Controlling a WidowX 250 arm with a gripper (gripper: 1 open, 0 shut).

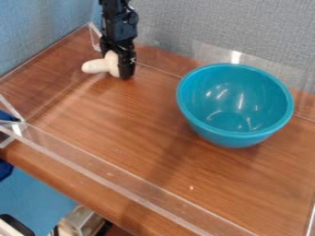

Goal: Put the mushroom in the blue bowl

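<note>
Your mushroom [101,64] lay on its side at the table's [110,120] far left, long axis running left to right, one end pointing left, the other hidden behind the gripper [118,66]. Which end was the cap you couldn't tell. The gripper pointed down with its jaws apart, astride the mushroom's right end; contact was unclear. The bowl [235,104] sat well apart, right.
</note>
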